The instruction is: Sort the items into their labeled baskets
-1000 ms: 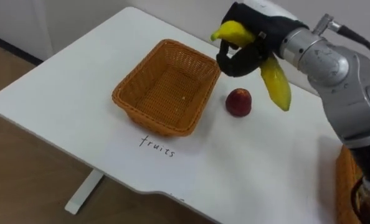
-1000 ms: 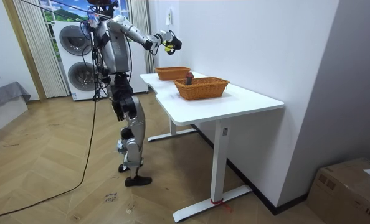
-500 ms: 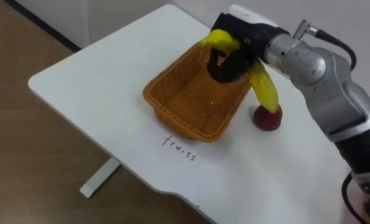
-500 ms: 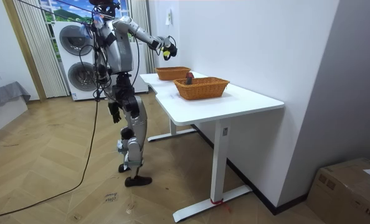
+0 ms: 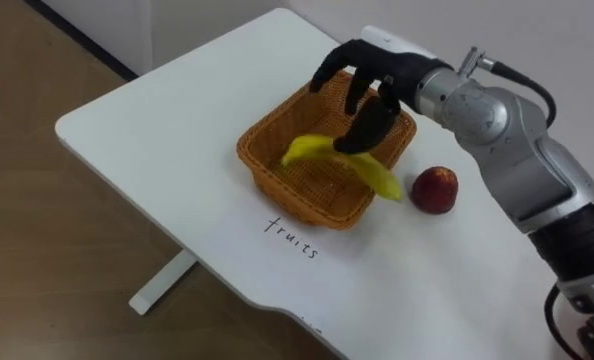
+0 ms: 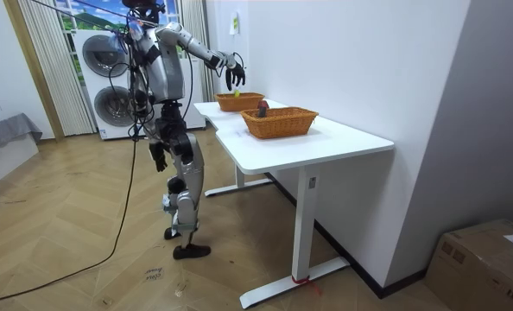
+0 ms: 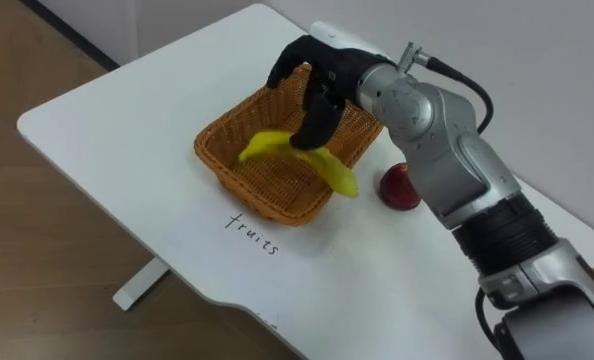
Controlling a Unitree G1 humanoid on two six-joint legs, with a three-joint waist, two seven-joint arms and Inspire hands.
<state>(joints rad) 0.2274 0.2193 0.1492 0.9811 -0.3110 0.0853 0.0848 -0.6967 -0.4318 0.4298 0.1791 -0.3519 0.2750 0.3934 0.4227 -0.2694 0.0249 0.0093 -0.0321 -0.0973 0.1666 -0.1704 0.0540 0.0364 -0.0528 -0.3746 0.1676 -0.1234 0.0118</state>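
Left of the fruit basket there's bare white table; just in front of its near wall is handwritten lettering. The banana is inside the basket, directly under my right hand. Its long axis runs left-right, the left end over the weave and the right end poking over the near-right rim. The right hand hovers above the basket's far-right part, fingers spread and curled round nothing. One fingertip hangs close to the banana's middle; I can't tell whether it touches. I read the banana as delivered, so the apple is next. It sits on the table just right of the basket, apart from the rim, below and to the right of the hand. The right arm is plainly the nearer one: a short swing right and down, clearing the banana tip. The eye views give me this hand-to-fruit layout. The room view adds the robot standing upright at the table's end, right arm stretched over the basket, and a second basket beyond the apple from the fruit basket. My left hand hangs by the hip, well away from the basket.
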